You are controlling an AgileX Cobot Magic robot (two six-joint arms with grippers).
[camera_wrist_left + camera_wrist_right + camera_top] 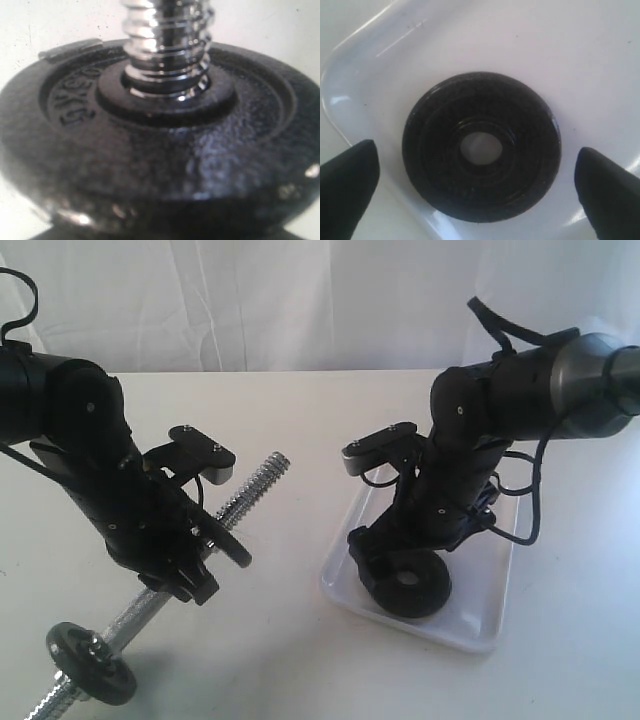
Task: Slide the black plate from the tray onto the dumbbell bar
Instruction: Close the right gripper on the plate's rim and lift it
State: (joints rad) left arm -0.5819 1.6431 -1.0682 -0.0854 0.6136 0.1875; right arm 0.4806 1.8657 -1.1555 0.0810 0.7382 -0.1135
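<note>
The black plate (pixel 480 202) lay flat in the tray (pixel 480 625), near one rounded corner, with its central hole facing up. The right gripper (pixel 475 147) was held directly above it with the jaws spread wide, one fingertip to either side of the rim, and nothing was gripped. The dumbbell bar (pixel 250 485) was seen slanting across the tabletop (pixel 300 410), well apart from the tray, with its threaded end pointed towards the middle. The left gripper (pixel 190 580) was set at the bar beside a thin black disc (pixel 232 545); its jaws were clamped on the bar.

Several failures were judged possible. The plate's rounded, heavy rim could be lost from the fingertips if it were pinched too high, and the plate dropped back into the tray. The tray could be dragged or tipped if a fingertip were caught on its low rim. The hole could be snagged on the coarse thread if the plate were presented off-axis, and the bar pushed aside if it was not firmly held.
</note>
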